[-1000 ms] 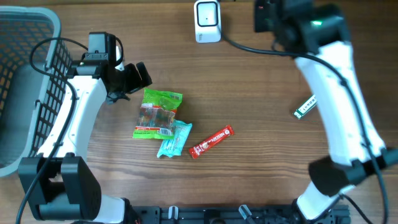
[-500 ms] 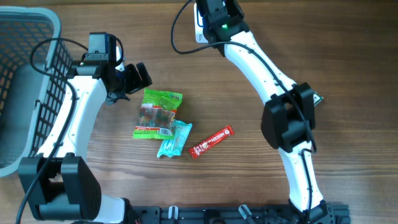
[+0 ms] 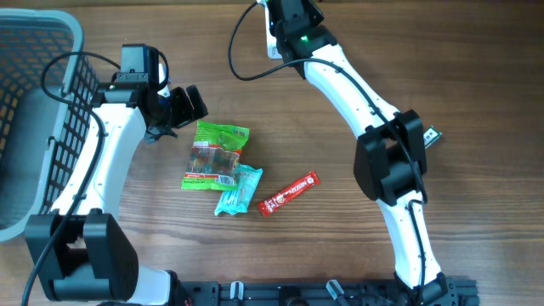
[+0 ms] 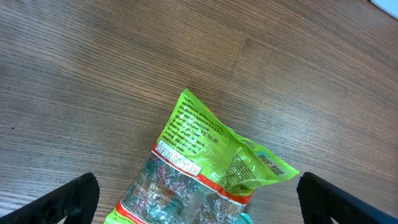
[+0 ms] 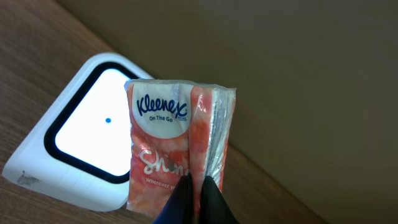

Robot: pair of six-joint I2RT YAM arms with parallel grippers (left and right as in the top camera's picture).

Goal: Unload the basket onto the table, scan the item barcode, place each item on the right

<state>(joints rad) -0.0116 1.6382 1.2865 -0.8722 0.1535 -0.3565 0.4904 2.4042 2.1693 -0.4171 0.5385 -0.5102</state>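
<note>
the right arm has swung across from the far right side of the wooden counter point(image 3: 501, 93), and the right hand point(image 5: 198, 194) now sits over the white box-shaped barcode scanner point(image 5: 74, 140) at the back edge. that hand is clamped on the bottom of the pink-and-orange plastic kleenex tissue pack point(image 5: 177, 143). it holds the pack upright just in front of the scanner's lit window, overlapping its right side. we judge the scan is under way or about to be, though we cannot see which face carries the barcode.

the left hand point(image 3: 182, 106) has not moved. its fingers are wide apart, holding nothing, just above the crinkly green snack bag point(image 3: 217, 151).

we count:
- one scanner
- one tissue pack
- one green snack bag
- one teal wrapper point(image 3: 238, 190) touching the bag's lower corner
- one red stick-shaped snack bar point(image 3: 289, 194)
- one small green-and-white packet point(image 3: 431, 135), half hidden by the right arm
- one grey mesh basket point(image 3: 72, 27) at the left
</note>
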